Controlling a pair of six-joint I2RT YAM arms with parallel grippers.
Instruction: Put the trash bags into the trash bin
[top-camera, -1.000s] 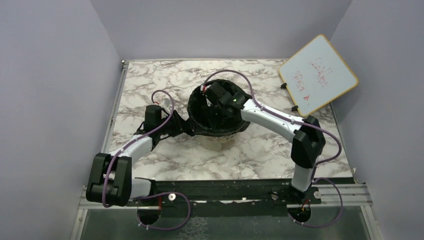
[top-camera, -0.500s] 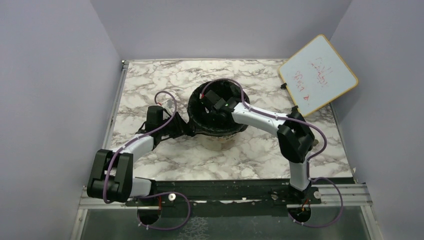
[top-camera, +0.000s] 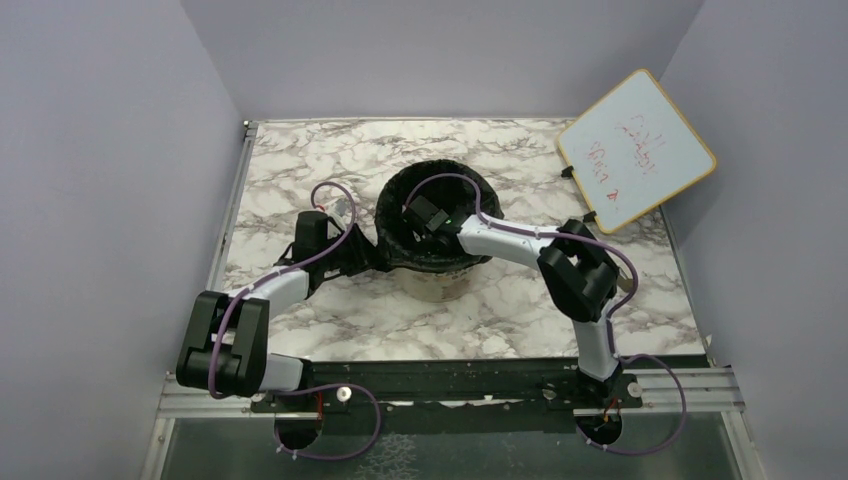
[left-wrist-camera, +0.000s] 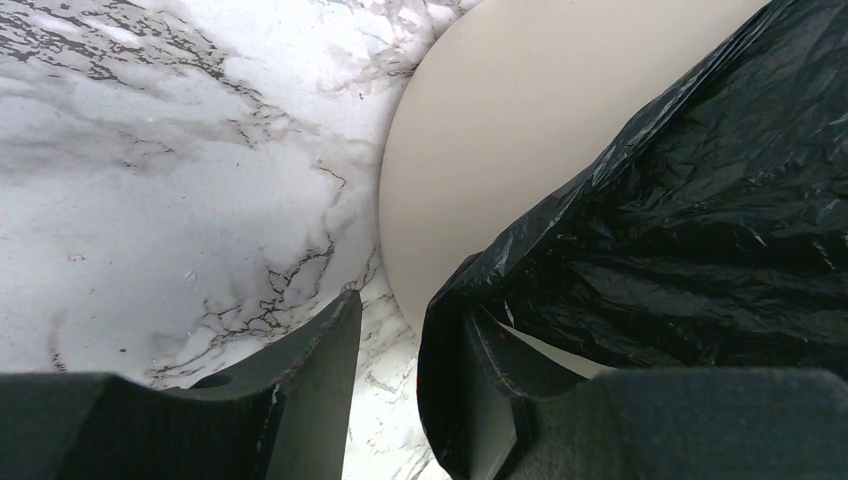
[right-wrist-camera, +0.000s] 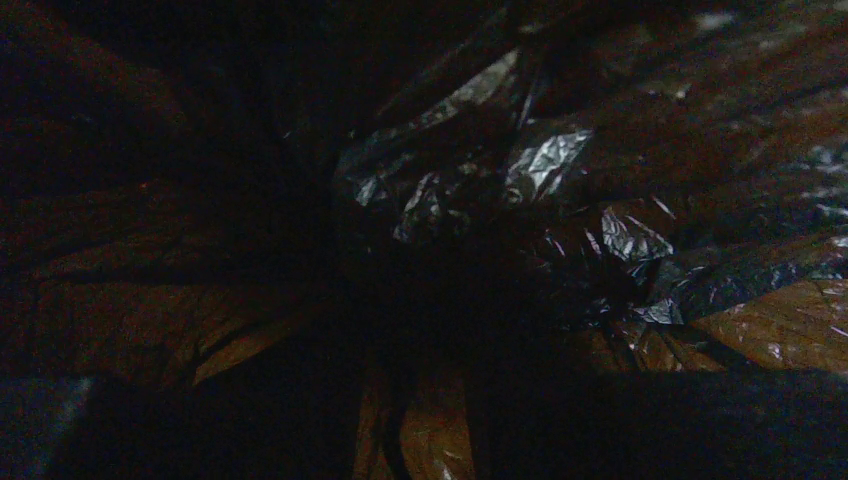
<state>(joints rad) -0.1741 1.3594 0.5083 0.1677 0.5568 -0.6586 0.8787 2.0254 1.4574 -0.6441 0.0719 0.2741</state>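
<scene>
lining step, by the look of it: the trash bag (left-wrist-camera: 700, 230) drapes the trash bin (left-wrist-camera: 520, 130) just ahead of the left gripper (left-wrist-camera: 405, 320), which is half open with film hooked over one finger. the right gripper (top-camera: 425, 212) is sunk inside the bag, its jaws too dark to tell. next, push the film deeper without dragging it off the rim.

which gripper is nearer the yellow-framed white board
Right. The right gripper is down inside the round beige tub; the left gripper is outside the tub, at the wall facing away from the yellow-framed white board.

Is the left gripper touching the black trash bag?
Touching. The left wrist view shows the trash bag draped over one finger of the left gripper; the other finger is bare.
</scene>
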